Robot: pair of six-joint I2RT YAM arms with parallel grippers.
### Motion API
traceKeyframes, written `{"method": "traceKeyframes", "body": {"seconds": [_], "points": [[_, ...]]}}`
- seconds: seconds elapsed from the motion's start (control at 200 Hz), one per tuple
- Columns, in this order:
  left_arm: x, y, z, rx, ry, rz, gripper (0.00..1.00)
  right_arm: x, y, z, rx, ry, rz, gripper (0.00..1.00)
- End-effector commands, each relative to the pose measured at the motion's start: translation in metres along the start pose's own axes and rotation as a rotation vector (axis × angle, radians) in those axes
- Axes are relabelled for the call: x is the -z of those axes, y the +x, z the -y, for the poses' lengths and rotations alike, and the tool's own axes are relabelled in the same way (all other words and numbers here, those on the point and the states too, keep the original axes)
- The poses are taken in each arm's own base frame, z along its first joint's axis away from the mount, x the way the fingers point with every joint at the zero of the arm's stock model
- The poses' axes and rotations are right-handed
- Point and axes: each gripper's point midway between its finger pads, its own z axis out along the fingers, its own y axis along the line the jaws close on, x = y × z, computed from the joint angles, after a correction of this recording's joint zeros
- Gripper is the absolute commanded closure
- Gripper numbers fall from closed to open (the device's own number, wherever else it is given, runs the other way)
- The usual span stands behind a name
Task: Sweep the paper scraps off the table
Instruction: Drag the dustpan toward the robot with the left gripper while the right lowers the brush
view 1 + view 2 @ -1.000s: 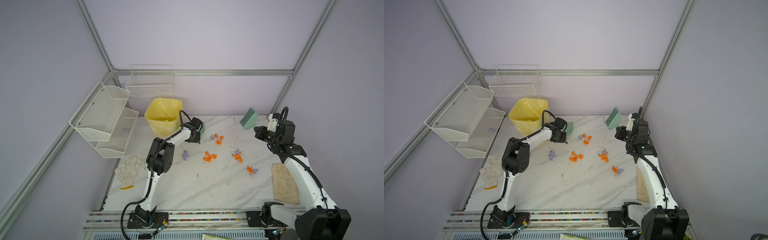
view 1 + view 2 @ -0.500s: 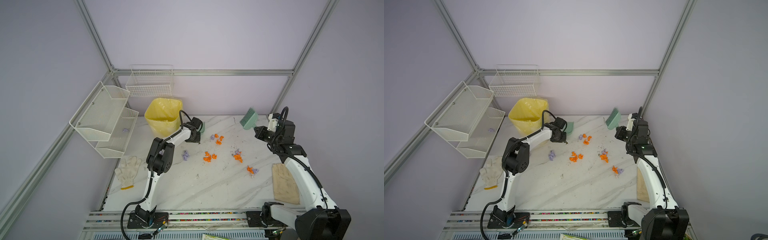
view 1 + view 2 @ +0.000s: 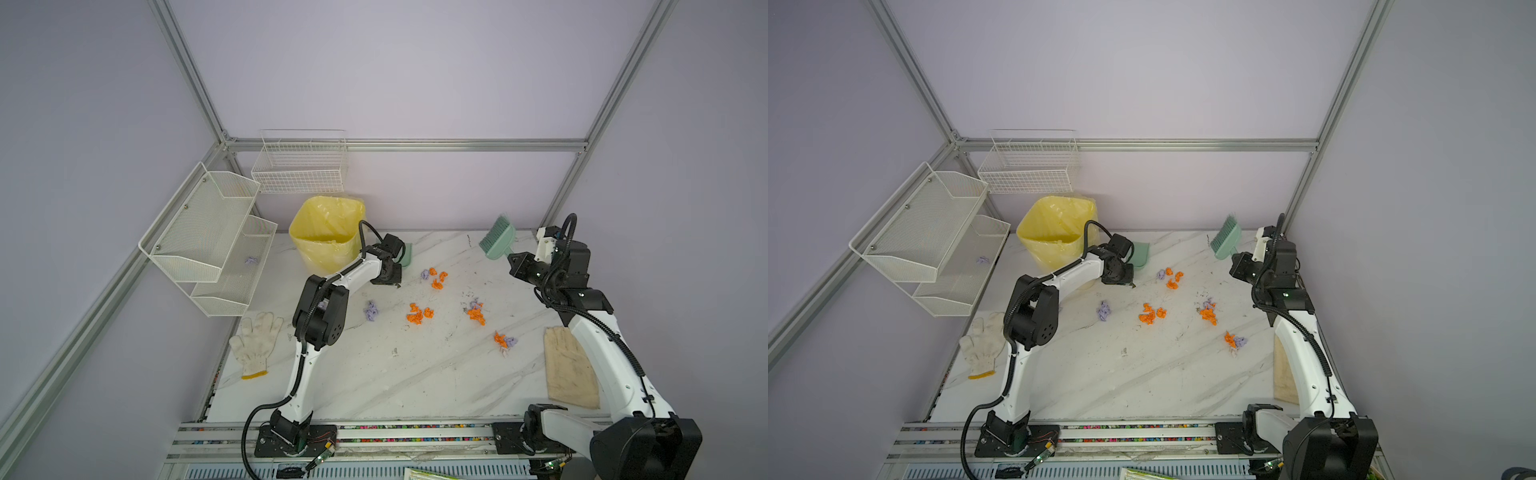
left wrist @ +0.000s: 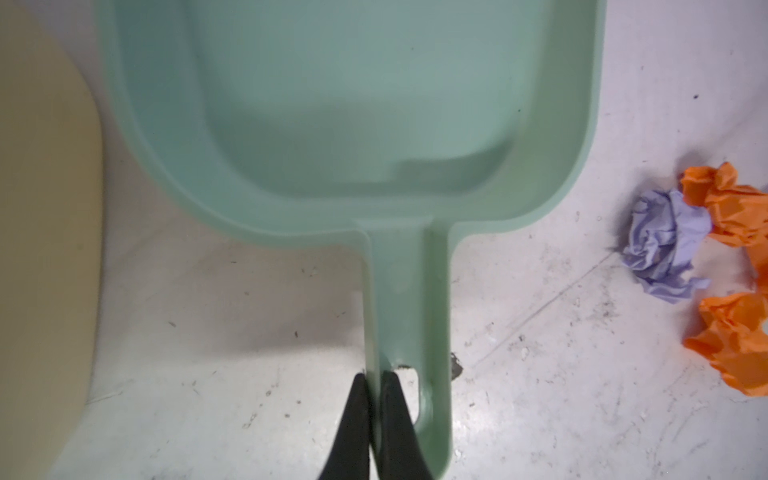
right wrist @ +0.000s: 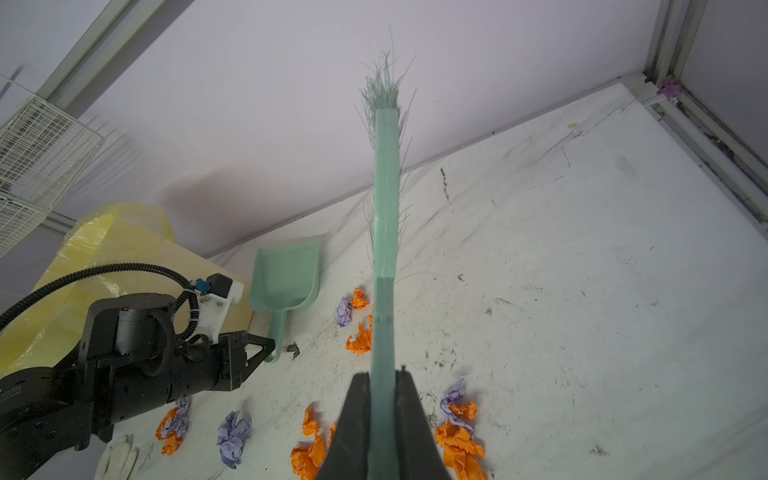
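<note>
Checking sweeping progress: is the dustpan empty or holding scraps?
Empty. In the left wrist view the dustpan is bare inside; scraps lie beside it on the table.

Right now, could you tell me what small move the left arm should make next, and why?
Probably lift the dustpan slightly and turn its mouth toward the nearest paper scraps. The left hand is shut on the handle's edge, the pan rests on the table with its mouth facing away from them, and the right hand holds the brush raised.

Nothing legible: no text, labels, brands or numbers readable on the table [image 3: 415, 374] or anything on it.
</note>
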Motion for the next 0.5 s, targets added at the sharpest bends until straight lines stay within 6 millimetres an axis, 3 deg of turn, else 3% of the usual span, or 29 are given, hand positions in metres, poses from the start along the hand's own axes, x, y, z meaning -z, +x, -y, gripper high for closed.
{"method": "traceKeyframes", "body": {"seconds": [0.0, 0.215, 0.495], "points": [[0.049, -0.049, 0.022, 0.046, 0.116, 0.127, 1.00, 0.005, -0.014, -0.008, 0.015, -0.023, 0.032, 1.00], [0.075, -0.053, 0.042, 0.084, 0.224, 0.137, 1.00, -0.002, -0.005, 0.000, 0.015, 0.007, -0.006, 1.00], [0.111, -0.040, 0.061, 0.041, 0.305, 0.130, 1.00, -0.004, 0.003, 0.016, 0.027, 0.089, -0.039, 1.00]]}}
